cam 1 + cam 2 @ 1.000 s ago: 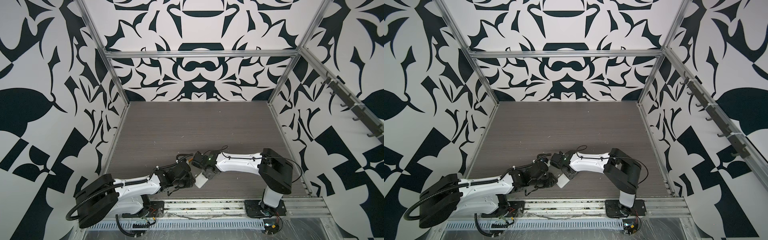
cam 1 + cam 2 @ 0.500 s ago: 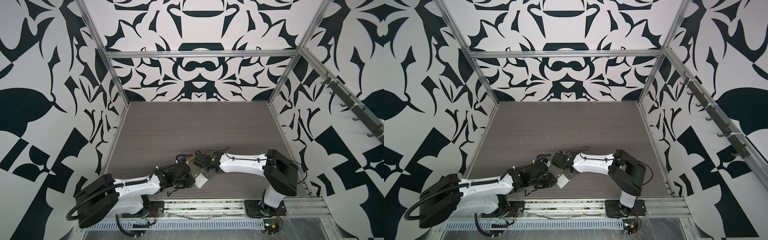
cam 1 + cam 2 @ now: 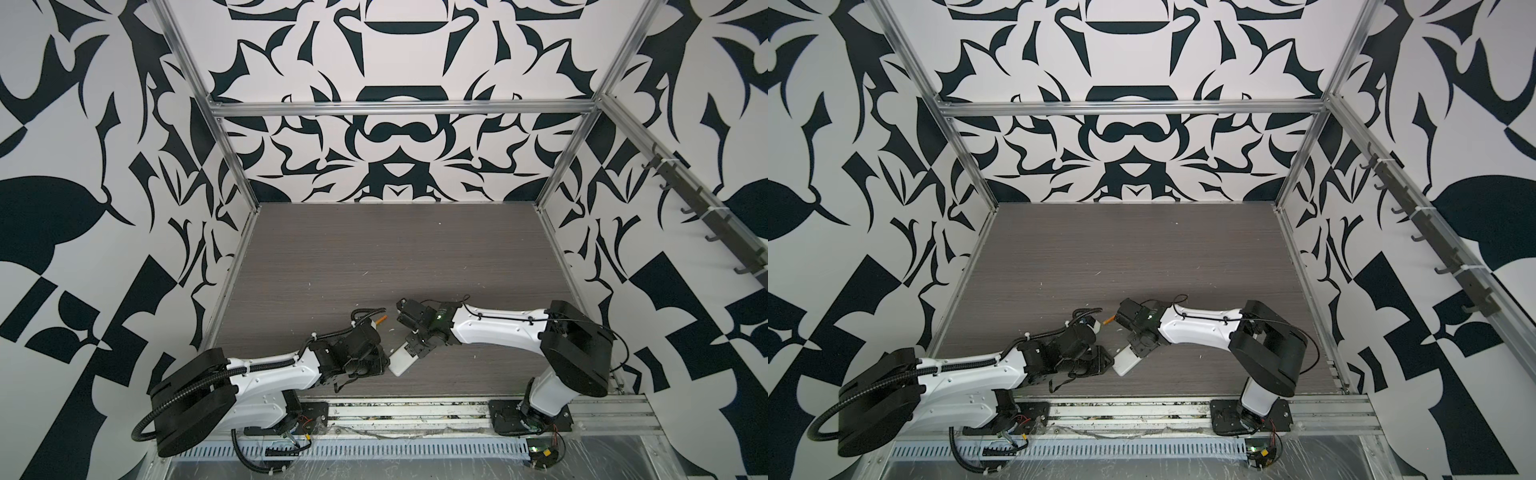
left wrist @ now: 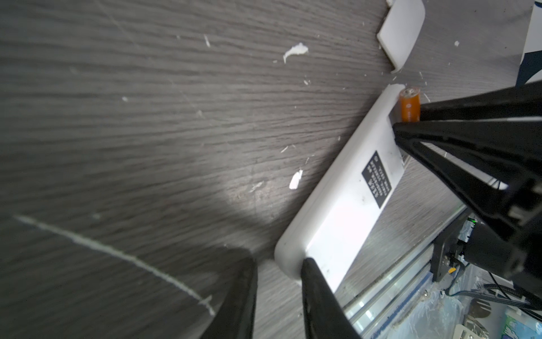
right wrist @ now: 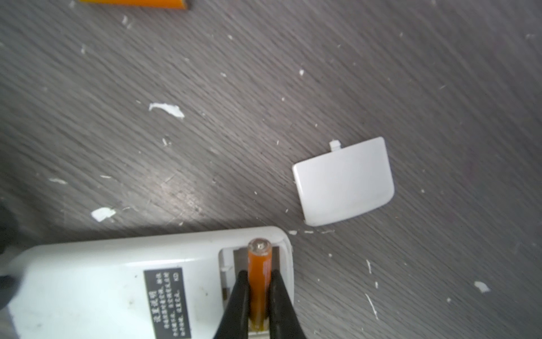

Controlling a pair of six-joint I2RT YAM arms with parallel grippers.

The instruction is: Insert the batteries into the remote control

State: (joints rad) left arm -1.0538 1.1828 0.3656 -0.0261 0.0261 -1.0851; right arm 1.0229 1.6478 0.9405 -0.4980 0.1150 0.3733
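The remote control [image 5: 88, 278] lies back up on the table, white with a dark label, its battery bay open at one end. My right gripper [image 5: 258, 274] is shut on an orange battery [image 5: 258, 258], held lengthwise over the open bay; the battery [image 4: 409, 105] also shows in the left wrist view. My left gripper [image 4: 278, 261] is open, with bare table between its fingers and one fingertip [image 4: 308, 264] against the remote's [image 4: 337, 211] other end. In both top views the remote [image 3: 400, 363] [image 3: 1126, 360] lies between the two grippers. A second battery [image 3: 380, 320] [image 3: 1108, 320] lies on the table behind them.
The white battery cover [image 5: 343, 180] [image 4: 401, 32] lies loose on the table just beyond the remote's open end. White paint flecks dot the dark wood-grain table [image 3: 374, 257]. The metal front rail [image 3: 415, 411] runs close in front of the remote.
The right arm's elbow has swung out to the right while its gripper stayed over the remote's open end. The left arm and the remote have not moved.
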